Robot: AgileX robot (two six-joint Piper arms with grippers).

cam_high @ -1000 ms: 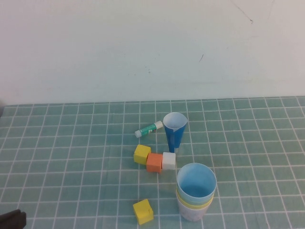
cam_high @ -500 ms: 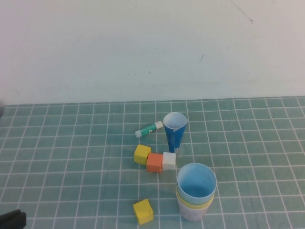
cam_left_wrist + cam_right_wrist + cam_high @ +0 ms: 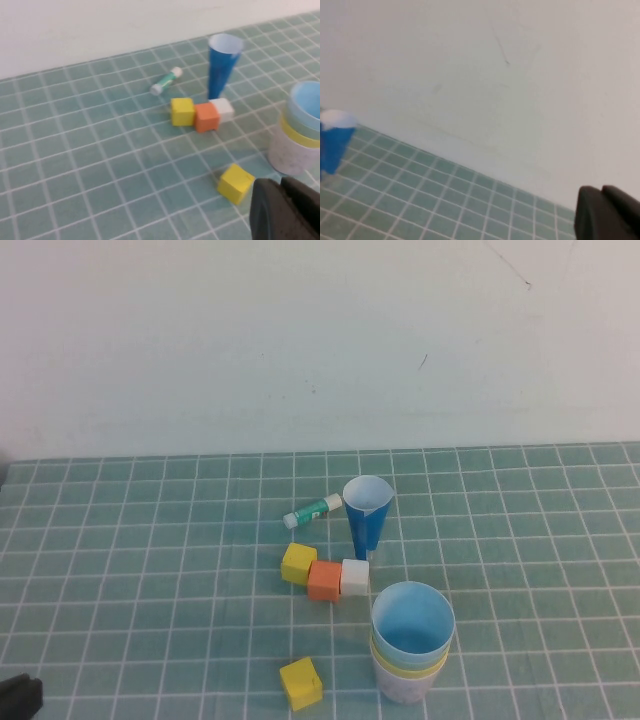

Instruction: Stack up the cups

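The black left gripper [image 3: 18,695], fingers pressed together and holding nothing, is sitting far left of the nested stack of plastic tumblers [image 3: 410,645], at the near table edge. That stack is standing upright, light blue cup [image 3: 412,618] innermost, yellow rim [image 3: 408,664] below it, a pale outer cup [image 3: 405,686] at the base. The right gripper [image 3: 607,212], likewise closed and empty, is showing only in its wrist view, facing the wall.

Green gridded mat [image 3: 150,570] bearing cups [image 3: 411,645], blocks [image 3: 325,576].
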